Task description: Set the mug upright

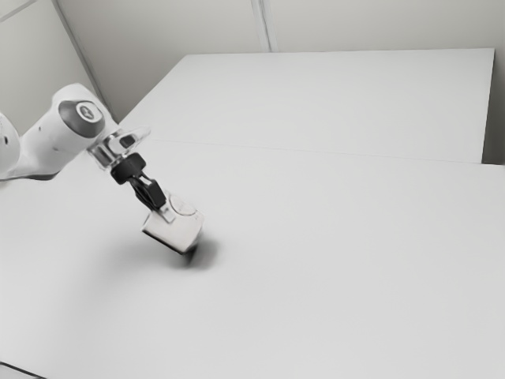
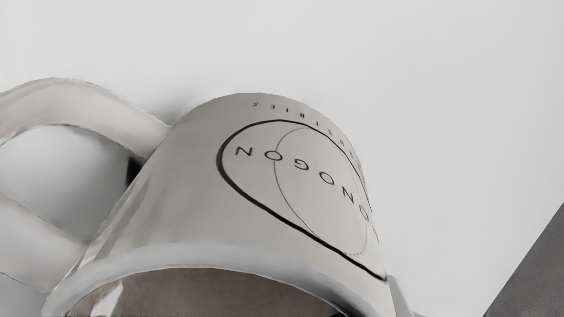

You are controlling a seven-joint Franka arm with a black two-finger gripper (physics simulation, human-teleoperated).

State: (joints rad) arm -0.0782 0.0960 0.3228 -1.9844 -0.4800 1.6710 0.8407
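The gripper reaches down from the exterior view's upper left and is shut on the white mug, at its wall near the rim. The mug hangs tilted, with a dark shadow close beneath it; whether its low edge touches the table is unclear. In the wrist view, the mug has its open rim toward the hand, its base away and its handle out to one side. There the gripper has a pale pad against the outer wall, while something dark shows just inside the rim.
A wide white table extends beneath the arm. Beyond its far edge is another pale surface, with light walls behind. A dark cable crosses the near left corner of the exterior view.
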